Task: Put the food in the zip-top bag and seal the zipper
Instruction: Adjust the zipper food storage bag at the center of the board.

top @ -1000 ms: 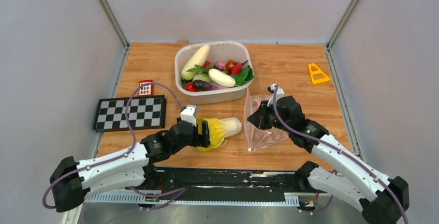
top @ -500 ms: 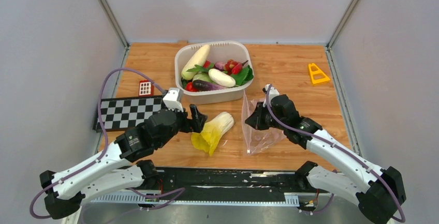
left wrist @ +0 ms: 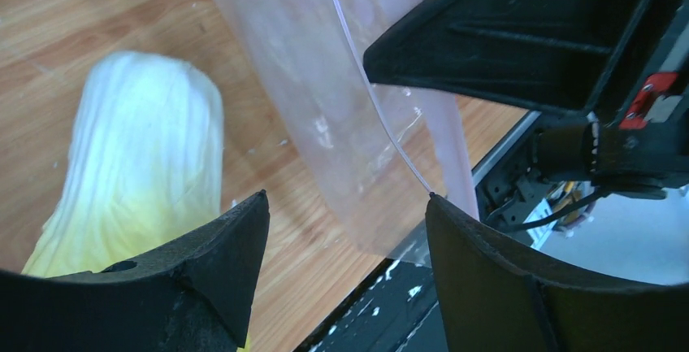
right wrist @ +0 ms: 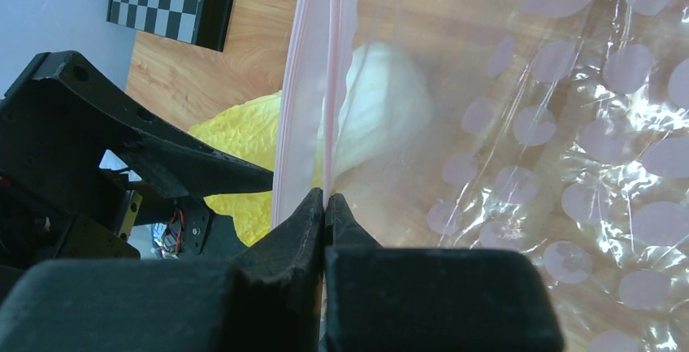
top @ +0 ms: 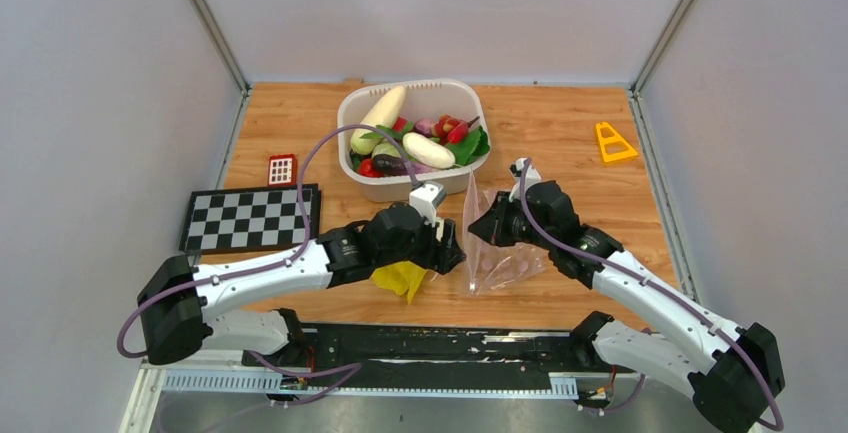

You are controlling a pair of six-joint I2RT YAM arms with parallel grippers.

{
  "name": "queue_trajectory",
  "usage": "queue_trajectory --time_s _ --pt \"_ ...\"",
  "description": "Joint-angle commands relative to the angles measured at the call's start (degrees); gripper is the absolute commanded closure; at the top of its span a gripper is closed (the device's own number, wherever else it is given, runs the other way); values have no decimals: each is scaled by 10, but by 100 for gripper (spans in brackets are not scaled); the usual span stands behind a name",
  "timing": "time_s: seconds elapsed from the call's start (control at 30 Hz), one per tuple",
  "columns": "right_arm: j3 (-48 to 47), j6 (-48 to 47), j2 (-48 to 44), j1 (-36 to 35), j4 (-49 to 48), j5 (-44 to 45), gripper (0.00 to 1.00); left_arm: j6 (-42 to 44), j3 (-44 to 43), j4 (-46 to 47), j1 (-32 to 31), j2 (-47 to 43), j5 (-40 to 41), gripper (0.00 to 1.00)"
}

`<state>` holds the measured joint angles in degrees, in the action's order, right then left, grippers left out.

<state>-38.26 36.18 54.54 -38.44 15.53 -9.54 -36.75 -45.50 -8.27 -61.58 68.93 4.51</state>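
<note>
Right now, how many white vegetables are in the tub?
2: a long radish leaning along the left side of the tub, and a shorter white piece lying across the middle. More may be buried under the pile.

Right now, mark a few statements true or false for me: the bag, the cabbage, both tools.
1. The right tool is shut on the zip-top bag at its edge. True.
2. The yellow cabbage is inside the bag. False: it lies on the table, outside the bag.
3. The left tool grips the cabbage. False: its jaws are open and empty.
4. The long white radish is in the white tub. True.
</note>
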Motion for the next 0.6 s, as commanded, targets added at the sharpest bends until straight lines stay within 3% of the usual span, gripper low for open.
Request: queue_trajectory --time_s 0.0,0.23,0.37,0.47,0.57 --pt "1 16 -19 1 -29 10 100 -15 -24 108 -1 8 -22 24" --pt "6 15 -25 0 -26 13 100 -31 -15 132 -1 1 -17 28" --pt "5 16 -29 1 -27 9 100 -33 -14 124 -1 5 -4 38" --pt "3 18 -31 1 -29 2 100 -29 -21 112 0 20 14 51" --pt "0 16 -32 1 -24 -2 100 -30 -29 113 0 39 18 55"
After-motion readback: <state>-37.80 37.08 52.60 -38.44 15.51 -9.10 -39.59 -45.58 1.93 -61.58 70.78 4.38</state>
